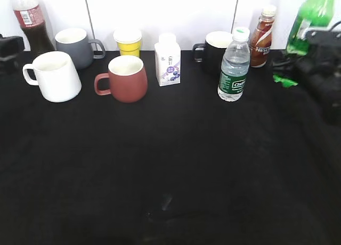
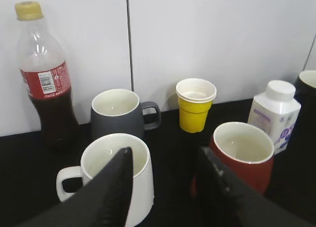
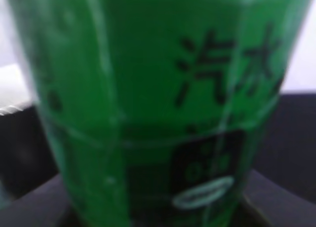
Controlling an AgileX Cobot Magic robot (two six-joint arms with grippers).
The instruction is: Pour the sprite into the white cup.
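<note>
The sprite (image 1: 314,13), a green plastic bottle, hangs tilted at the far right back, above the black table. My right gripper (image 1: 306,49) is shut round its body. The bottle (image 3: 148,89) fills the right wrist view and hides the fingers. The white cup (image 1: 53,77) stands at the far left, handle to the left. My left gripper (image 1: 10,50) is open and empty just left of it. In the left wrist view its fingers (image 2: 168,160) spread in front of the white cup (image 2: 98,155).
Along the back stand a cola bottle (image 1: 32,24), grey mug (image 1: 74,47), yellow cup (image 1: 128,41), small white bottle (image 1: 168,61), black mug (image 1: 216,50), water bottle (image 1: 234,66) and brown bottle (image 1: 262,37). A dark red mug (image 1: 127,79) stands right of the white cup.
</note>
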